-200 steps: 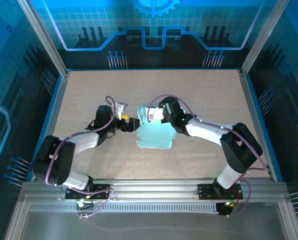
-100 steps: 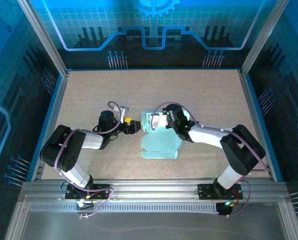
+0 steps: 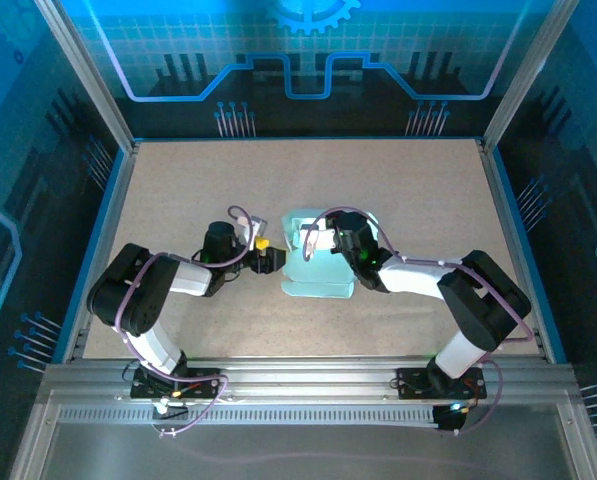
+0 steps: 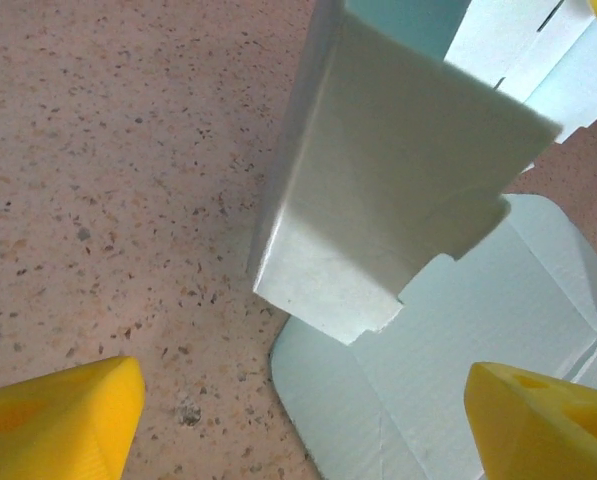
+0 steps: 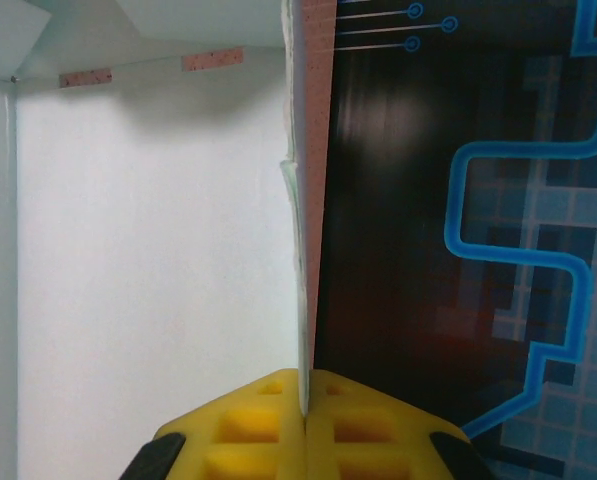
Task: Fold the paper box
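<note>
Mint card of the paper box (image 3: 318,282) is clamped by the right gripper (image 5: 305,388), so the left gripper (image 4: 300,415), jaws spread, should close squarely on the upright flap (image 4: 398,200).

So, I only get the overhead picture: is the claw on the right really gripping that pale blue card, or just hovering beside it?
Observer: Gripping. In its wrist camera the right claw is shut, with a thin edge of the card pinched between its yellow fingertips.
Operator: And the other claw, does it hold anything?
Observer: No. In its own camera the left claw stands open, yellow fingers wide apart, gripping nothing.
Operator: Is the card flat where that one points?
Observer: Partly. One flap stands up off the table, while the rest lies flat beneath it.
</note>
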`<state>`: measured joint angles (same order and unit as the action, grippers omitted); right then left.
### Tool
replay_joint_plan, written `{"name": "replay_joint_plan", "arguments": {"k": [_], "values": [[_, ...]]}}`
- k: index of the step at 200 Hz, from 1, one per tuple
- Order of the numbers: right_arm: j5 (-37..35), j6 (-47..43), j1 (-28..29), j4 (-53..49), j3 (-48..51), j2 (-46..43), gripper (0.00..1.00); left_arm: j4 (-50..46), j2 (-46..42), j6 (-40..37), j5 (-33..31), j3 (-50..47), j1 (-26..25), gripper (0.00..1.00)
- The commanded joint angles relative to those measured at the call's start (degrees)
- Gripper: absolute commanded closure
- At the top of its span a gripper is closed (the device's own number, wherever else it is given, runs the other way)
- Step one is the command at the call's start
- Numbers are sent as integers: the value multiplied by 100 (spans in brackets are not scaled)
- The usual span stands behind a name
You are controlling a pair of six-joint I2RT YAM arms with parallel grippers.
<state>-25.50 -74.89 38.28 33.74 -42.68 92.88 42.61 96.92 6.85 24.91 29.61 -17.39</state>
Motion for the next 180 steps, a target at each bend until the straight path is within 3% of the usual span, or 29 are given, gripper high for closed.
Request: {"name": "replay_joint_plan", "arguments": {"k": [1, 51, 135, 180], "values": [[-15, -82, 65, 487, 183, -240, 100, -88, 115, -306, 98, 154, -43, 20], [-10, 347, 39, -344, 632, -979, 100, -107, 108, -304, -16, 131, -40, 22], [-52, 425, 43, -698, 910, -1378, 100, 584, 753, -1071, 680, 360, -307, 25], [-52, 370, 83, -860, 901, -1391, 100, 329, 821, -1303, 973, 583, -326, 26]]}}
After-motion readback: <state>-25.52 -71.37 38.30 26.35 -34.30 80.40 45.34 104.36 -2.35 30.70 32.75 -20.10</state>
